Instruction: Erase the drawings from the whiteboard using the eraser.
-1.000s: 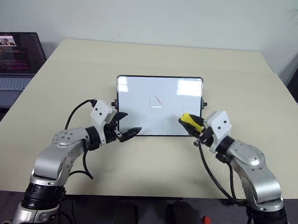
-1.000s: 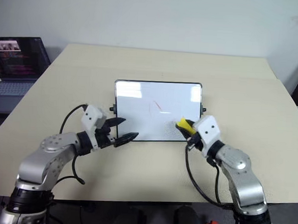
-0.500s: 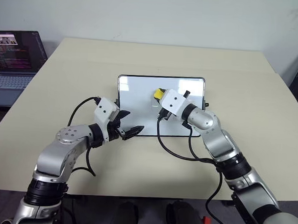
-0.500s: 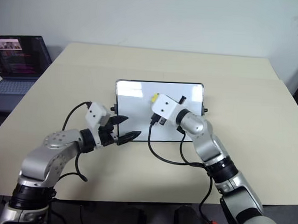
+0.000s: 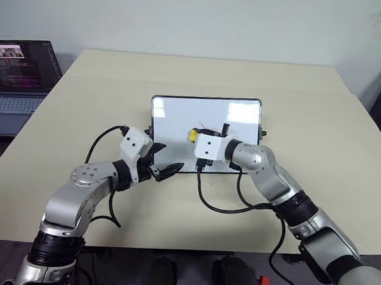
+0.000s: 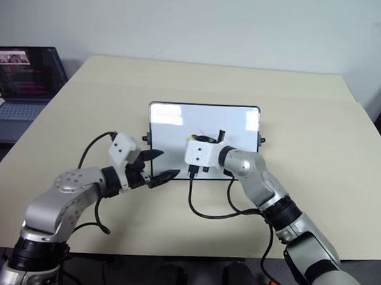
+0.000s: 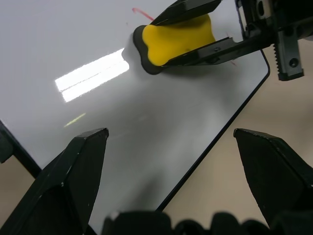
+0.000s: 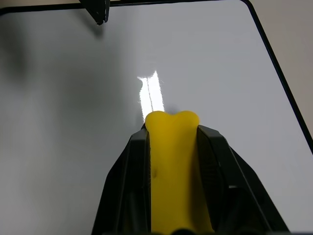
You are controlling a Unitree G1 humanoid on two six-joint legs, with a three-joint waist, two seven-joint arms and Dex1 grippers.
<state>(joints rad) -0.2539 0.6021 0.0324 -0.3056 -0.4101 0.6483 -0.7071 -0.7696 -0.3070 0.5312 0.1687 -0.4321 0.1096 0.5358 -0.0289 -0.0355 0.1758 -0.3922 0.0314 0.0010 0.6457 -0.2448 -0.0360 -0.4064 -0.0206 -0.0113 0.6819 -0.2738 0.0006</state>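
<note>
I'm gripping the eraser (image 8: 173, 166) tight between the two black fingers of my right gripper (image 7: 188, 33), the yellow block sticking out past the fingertips with its dark underside turned toward the whiteboard (image 5: 178, 126). From my left wrist camera I'm seeing that dark edge pressed right onto the glossy white surface, near the board's middle. The whiteboard itself is propped up on the beige table (image 5: 307, 110), facing me, its thin black frame and rounded corners clear to see, small black knobs sticking out at the sides. I'm catching bits of the drawings (image 7: 141, 12): a short red stroke peeking out just beside the eraser's tip, and another faint red trace on the far side of my fingers, partly hidden, so I cannot tell what shape it is. My right forearm is reaching across the board's lower edge, its black cable looping down onto the table. Meanwhile my left gripper (image 5: 163, 166) is hovering at the board's lower left corner, jaws spread wide apart and grasping nothing, fingers aimed over the white surface. Off at the far left edge of the table a laptop (image 5: 18, 76) is sitting open with its screen lit.
</note>
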